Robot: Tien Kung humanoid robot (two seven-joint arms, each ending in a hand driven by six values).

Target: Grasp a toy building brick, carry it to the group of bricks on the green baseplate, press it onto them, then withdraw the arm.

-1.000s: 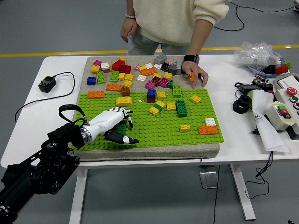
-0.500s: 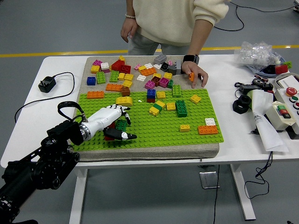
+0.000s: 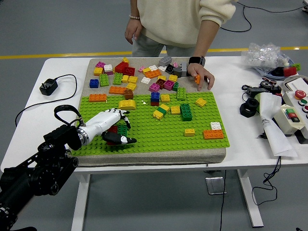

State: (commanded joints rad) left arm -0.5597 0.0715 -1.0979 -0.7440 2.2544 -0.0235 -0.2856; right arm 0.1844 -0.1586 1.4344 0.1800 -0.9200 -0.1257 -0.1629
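The robot's left hand (image 3: 111, 127) hovers low over the green baseplate (image 3: 159, 132), fingers loosely spread and empty, directly above a small red-and-green brick stack (image 3: 118, 130); the main brick group (image 3: 174, 109) lies up and right

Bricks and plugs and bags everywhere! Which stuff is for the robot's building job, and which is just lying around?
For the job:
left hand
red and green bricks under it
green baseplate
loose bricks behind it

Just lying around:
black plug
plastic bag
button box
white paper roll
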